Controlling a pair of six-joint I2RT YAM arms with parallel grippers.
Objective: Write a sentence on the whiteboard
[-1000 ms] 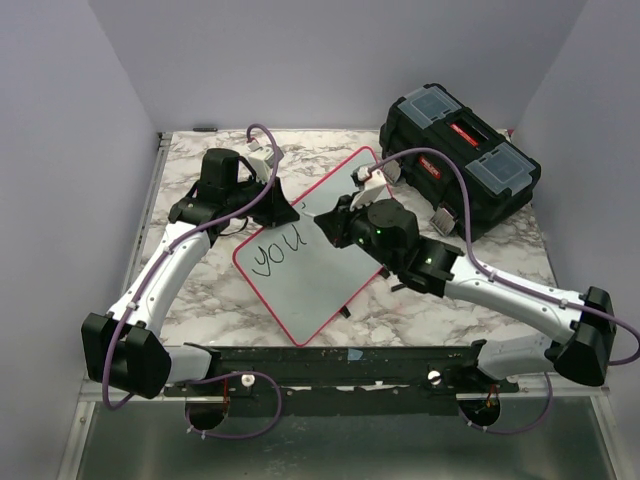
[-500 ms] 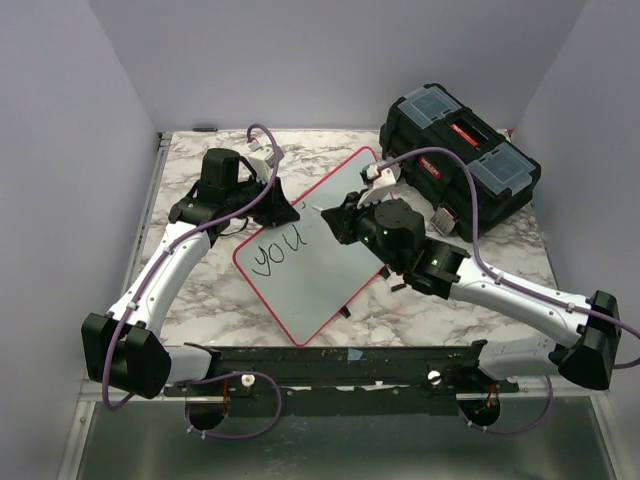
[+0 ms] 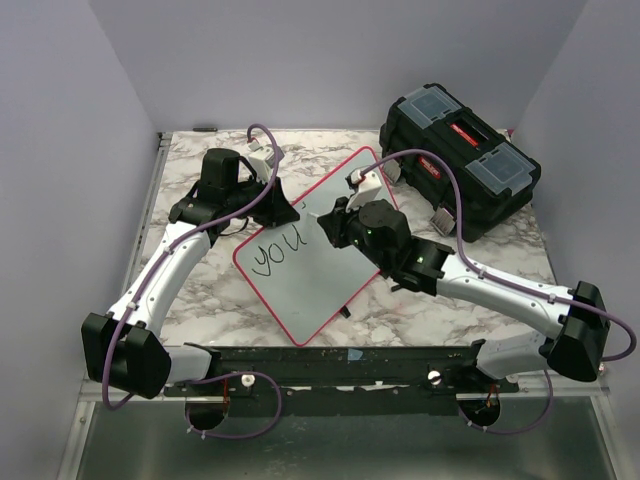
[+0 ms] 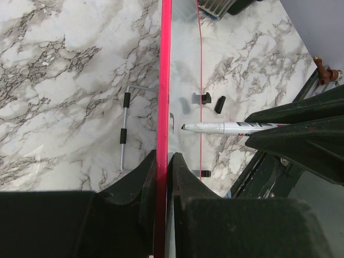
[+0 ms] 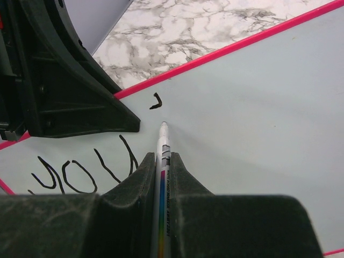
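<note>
The whiteboard point(image 3: 300, 280), glossy white with a red-pink rim, lies tilted on the marble table. It bears the black word "you" point(image 3: 277, 252) and an apostrophe mark point(image 5: 155, 101). My left gripper point(image 3: 283, 212) is shut on the board's upper-left rim point(image 4: 163, 107). My right gripper point(image 3: 330, 226) is shut on a white marker point(image 5: 163, 161). The marker tip point(image 5: 164, 124) sits just below the apostrophe, right of "you" point(image 5: 86, 169). In the left wrist view the marker point(image 4: 226, 128) shows beyond the board's edge.
A black toolbox point(image 3: 458, 172) stands at the back right, close to the board's far corner. A grey wire handle point(image 4: 124, 134) lies on the marble point(image 3: 190, 290) under the board's left edge. Black edge clips point(image 4: 202, 99) show on the board.
My right gripper with the marker shifted slightly left toward the end of "you". The left arm and the board stayed put.
</note>
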